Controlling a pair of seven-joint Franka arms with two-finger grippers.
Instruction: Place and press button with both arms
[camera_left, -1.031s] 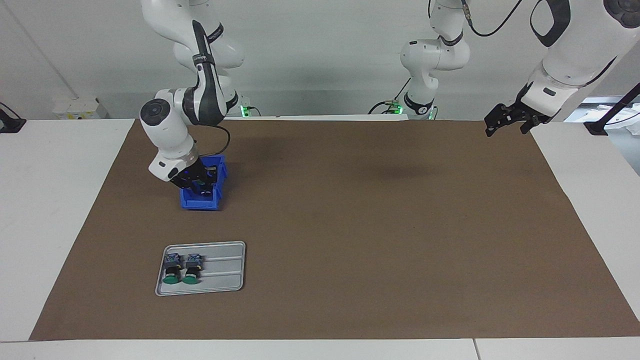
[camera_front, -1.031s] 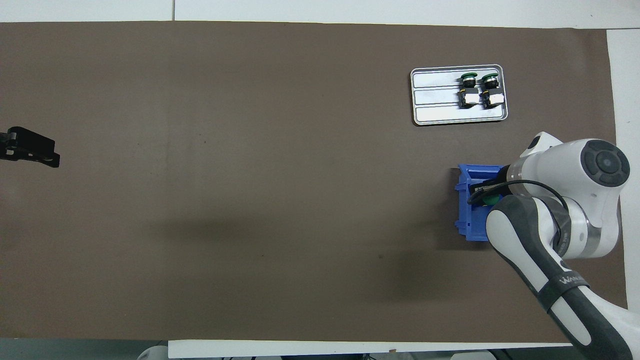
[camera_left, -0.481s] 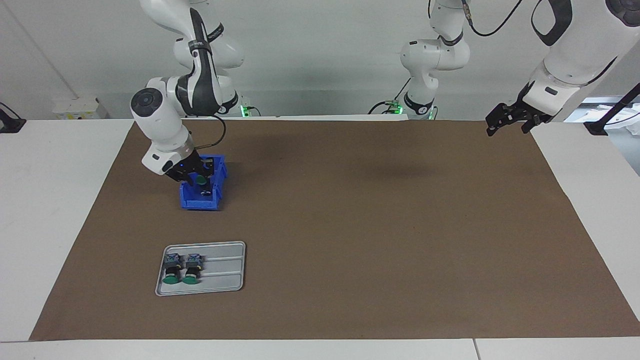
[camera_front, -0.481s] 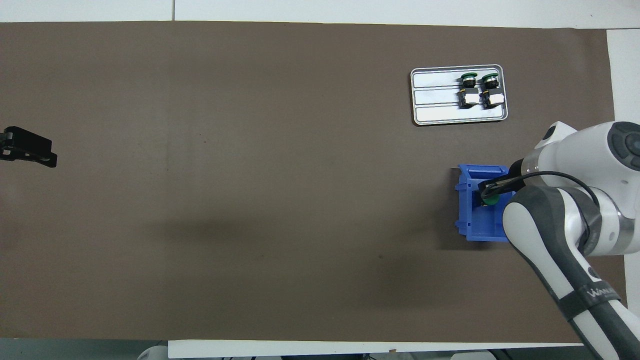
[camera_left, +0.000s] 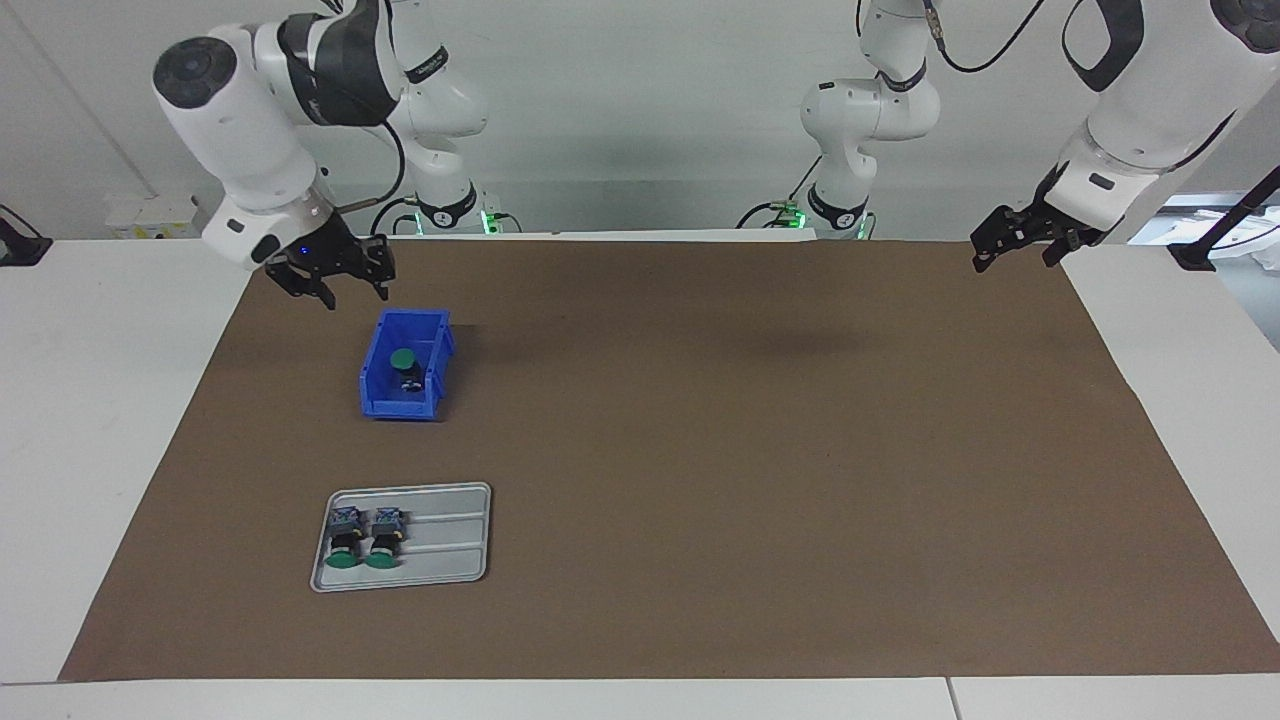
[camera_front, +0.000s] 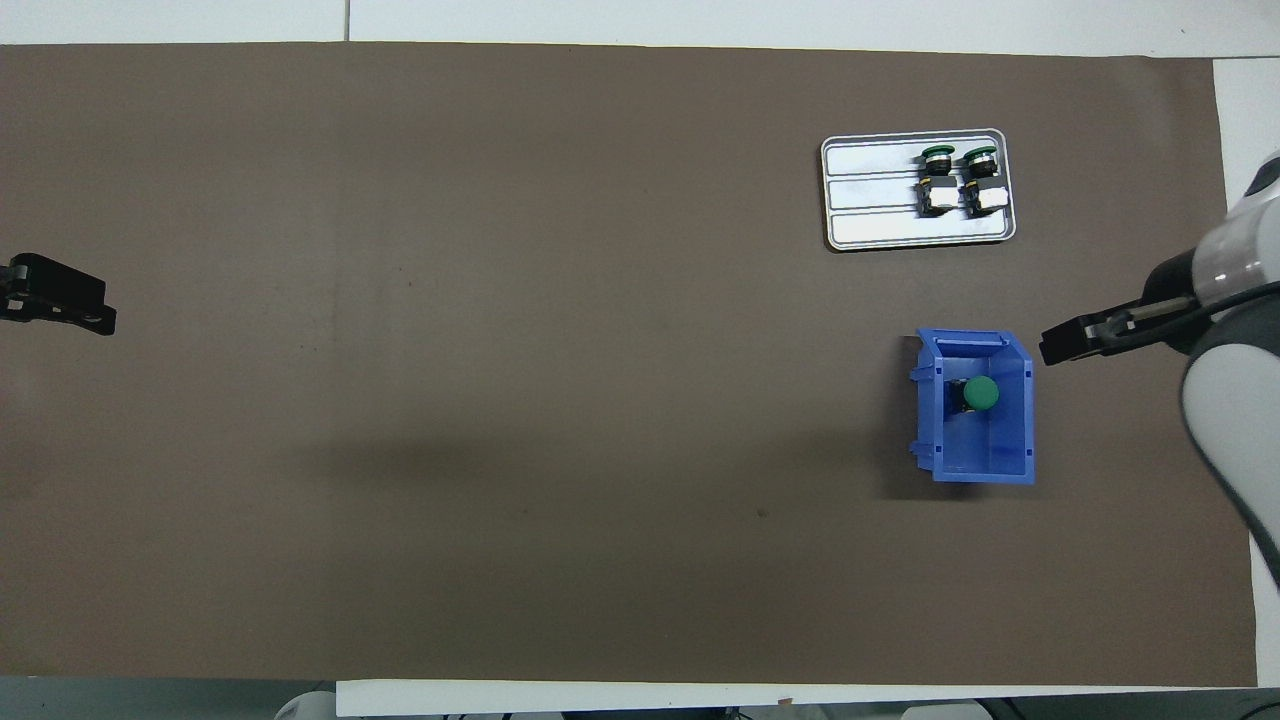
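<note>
A button (camera_left: 403, 362) with a green cap stands upright inside the blue bin (camera_left: 380, 402); it also shows in the overhead view (camera_front: 981, 393), in the bin (camera_front: 985, 465). My right gripper (camera_left: 352, 295) is open and empty. It hangs high over the mat beside the bin, toward the right arm's end, and shows in the overhead view (camera_front: 1050, 350). My left gripper (camera_left: 1012, 265) is open and empty. It waits over the mat's edge at the left arm's end and shows in the overhead view (camera_front: 100, 318).
A grey metal tray (camera_left: 450, 540) lies farther from the robots than the bin. Two more green-capped buttons (camera_left: 345, 545) (camera_left: 382, 545) lie on their sides on it. The tray (camera_front: 870, 195) also shows in the overhead view. A brown mat (camera_left: 750, 450) covers the table.
My right gripper has let go of the button in the bin, risen and drawn back toward the right arm's end. The button stays upright in the bin. The left arm has not moved.
</note>
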